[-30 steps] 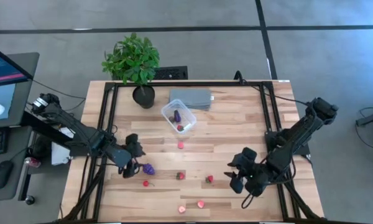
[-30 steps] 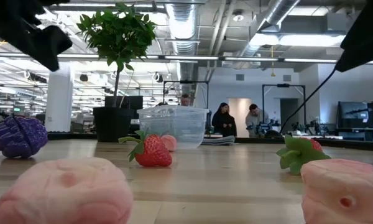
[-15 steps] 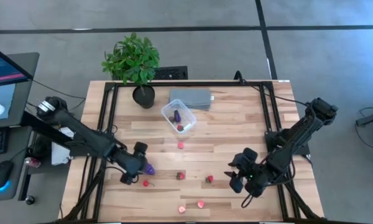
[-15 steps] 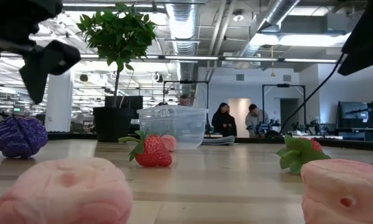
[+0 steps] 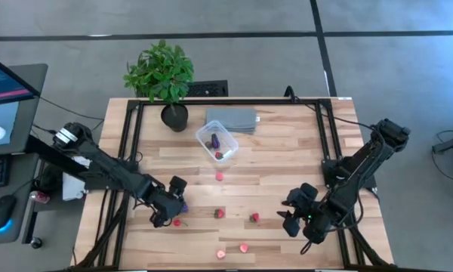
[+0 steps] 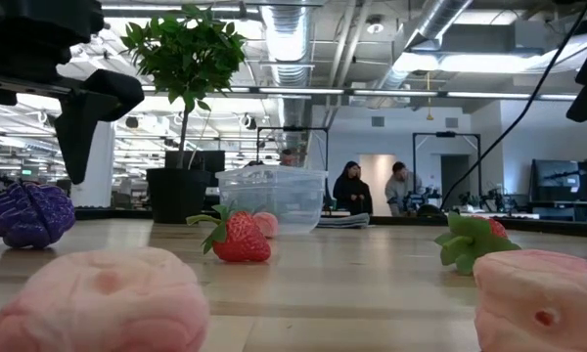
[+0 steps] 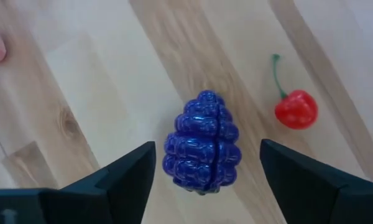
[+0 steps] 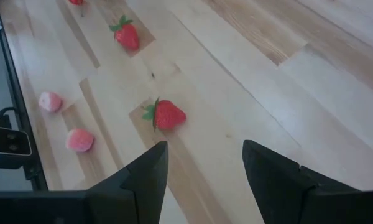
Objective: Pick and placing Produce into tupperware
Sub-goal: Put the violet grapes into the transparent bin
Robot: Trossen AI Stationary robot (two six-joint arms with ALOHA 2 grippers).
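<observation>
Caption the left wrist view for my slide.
Left end effector open above a blue berry on the wooden table, a red cherry beside it.

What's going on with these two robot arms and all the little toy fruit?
They are sorting toy produce into the clear tupperware, which already holds a couple of pieces. The left gripper is open above a purple berry lying on the table, a fingertip on either side, not yet gripping. A red cherry lies beside it. The right gripper waits open near a strawberry.

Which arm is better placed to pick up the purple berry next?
Left. The left gripper is open right above the purple berry, one finger on each side. The right gripper is far across the table.
</observation>
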